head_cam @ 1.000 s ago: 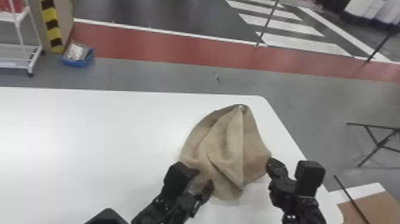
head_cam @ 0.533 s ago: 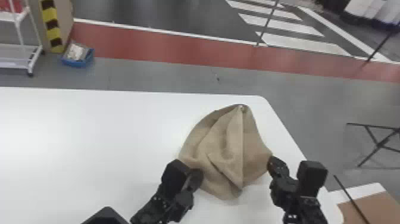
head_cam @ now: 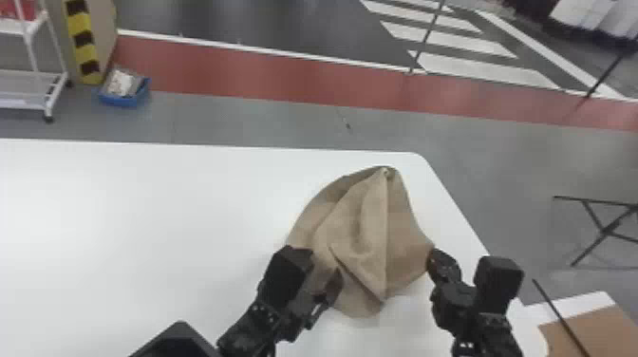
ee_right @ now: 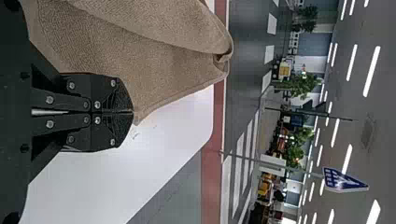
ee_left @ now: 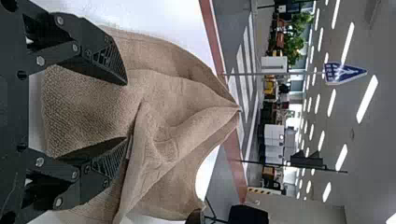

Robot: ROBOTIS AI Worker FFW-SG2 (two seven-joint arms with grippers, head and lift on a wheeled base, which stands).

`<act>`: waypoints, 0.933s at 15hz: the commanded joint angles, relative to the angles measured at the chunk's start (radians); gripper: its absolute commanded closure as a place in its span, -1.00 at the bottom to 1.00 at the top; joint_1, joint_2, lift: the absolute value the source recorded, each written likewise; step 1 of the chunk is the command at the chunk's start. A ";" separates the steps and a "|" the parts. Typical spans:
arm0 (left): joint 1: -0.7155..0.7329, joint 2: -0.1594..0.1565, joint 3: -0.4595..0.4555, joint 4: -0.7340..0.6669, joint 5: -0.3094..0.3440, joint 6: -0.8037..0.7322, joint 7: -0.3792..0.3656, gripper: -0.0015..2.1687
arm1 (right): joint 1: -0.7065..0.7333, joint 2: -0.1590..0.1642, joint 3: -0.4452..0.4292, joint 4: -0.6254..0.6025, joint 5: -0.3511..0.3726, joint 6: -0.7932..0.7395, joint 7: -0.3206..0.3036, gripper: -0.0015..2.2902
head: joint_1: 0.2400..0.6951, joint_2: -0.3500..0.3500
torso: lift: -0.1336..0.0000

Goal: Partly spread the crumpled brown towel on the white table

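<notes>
Illumination is bright and overhead. Rows of ceiling strip lights (ee_left: pixel 367 99) register as solid white in both wrist views. In the head view, pale glare covers the tabletop (head_cam: pixel 95 228) well left of its far right corner. Soft shadows mark the folds of the towel (head_cam: pixel 403 237). The grey floor (head_cam: pixel 546 156) carries a diffuse sheen.

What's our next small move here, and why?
I'd probably close the left gripper on the towel: its jaws are open with cloth showing between them, while the right gripper pinches an edge, so a second hold might help spread the folds.
</notes>
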 commanded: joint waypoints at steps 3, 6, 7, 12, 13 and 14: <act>-0.044 -0.030 -0.012 0.082 -0.007 -0.014 -0.004 -0.82 | 0.007 -0.001 -0.011 -0.003 -0.002 -0.009 0.001 0.14 | 1.00 -1.00 | -0.86; -0.044 -0.025 -0.004 0.082 -0.007 -0.014 -0.006 -0.47 | 0.006 -0.001 -0.012 -0.003 -0.003 -0.015 0.001 0.14 | 1.00 -1.00 | -0.86; -0.044 -0.024 -0.004 0.082 -0.007 -0.014 -0.006 -0.22 | 0.003 -0.001 -0.011 -0.004 -0.003 -0.015 0.001 0.14 | 1.00 -1.00 | -0.86; -0.038 -0.016 0.001 0.073 -0.007 -0.011 -0.004 0.54 | 0.000 -0.001 -0.007 -0.007 -0.003 -0.015 0.001 0.14 | 1.00 -1.00 | -0.86; -0.033 -0.015 0.005 0.061 -0.007 -0.011 -0.004 0.56 | 0.001 -0.001 -0.009 -0.009 -0.003 -0.015 0.001 0.14 | 1.00 -1.00 | -0.86; -0.023 -0.007 0.013 0.042 -0.007 -0.011 -0.004 0.56 | 0.003 -0.002 -0.011 -0.012 -0.003 -0.015 0.001 0.14 | 1.00 -1.00 | -0.86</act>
